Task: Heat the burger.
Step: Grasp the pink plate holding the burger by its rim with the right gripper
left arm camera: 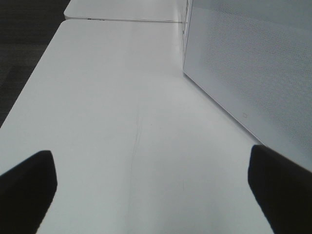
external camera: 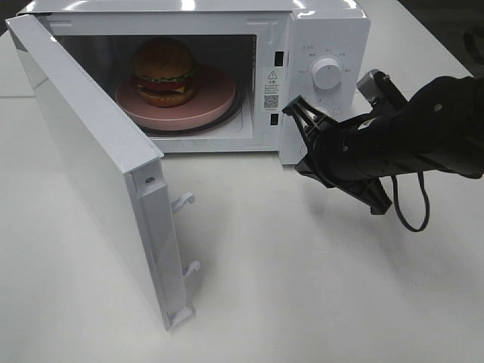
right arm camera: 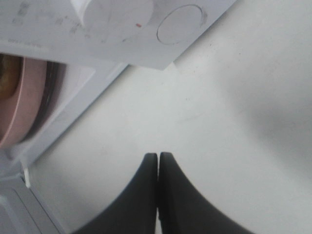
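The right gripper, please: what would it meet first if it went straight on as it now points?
Probably the white tabletop in front of the microwave; how far the right gripper stands from it is unclear.

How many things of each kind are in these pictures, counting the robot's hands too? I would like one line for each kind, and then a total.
Microwave: 1
Burger: 1
Pink plate: 1
Robot hands: 2 (left hand, right hand)
Total: 5
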Tool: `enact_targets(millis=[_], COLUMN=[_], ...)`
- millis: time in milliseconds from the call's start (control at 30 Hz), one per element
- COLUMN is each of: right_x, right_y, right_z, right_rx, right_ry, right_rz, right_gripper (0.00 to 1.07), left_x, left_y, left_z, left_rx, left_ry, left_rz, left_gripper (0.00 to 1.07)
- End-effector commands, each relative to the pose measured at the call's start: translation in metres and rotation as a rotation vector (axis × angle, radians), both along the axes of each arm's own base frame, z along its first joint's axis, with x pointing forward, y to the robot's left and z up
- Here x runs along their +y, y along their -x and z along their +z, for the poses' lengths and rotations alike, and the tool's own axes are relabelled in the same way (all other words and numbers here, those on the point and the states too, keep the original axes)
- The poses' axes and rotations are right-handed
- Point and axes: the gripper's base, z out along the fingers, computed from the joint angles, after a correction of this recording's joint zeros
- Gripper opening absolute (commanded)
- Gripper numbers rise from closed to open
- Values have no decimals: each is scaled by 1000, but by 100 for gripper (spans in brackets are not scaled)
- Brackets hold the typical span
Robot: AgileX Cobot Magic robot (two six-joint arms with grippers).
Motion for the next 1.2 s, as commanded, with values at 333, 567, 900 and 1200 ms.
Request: enact_targets(millis=[333, 567, 900, 1200], right_x=[2, 4, 2, -3], right_y=[23, 21, 18, 17], right_z=[19, 39, 67, 78], right_rx=[52, 121, 123, -45], right_ry=[219, 419, 651, 914], right_rz=[489, 784, 1192, 1753], right_gripper=[0, 0, 0, 1], left_x=[0, 0, 0, 0], left_y=[3, 3, 3, 3], left_z=[0, 0, 0, 0], left_rx=[-30, -30, -30, -30], left_ry=[1, 1, 1, 1], left_rz=[1, 1, 1, 1], left_gripper=[100, 100, 100, 100])
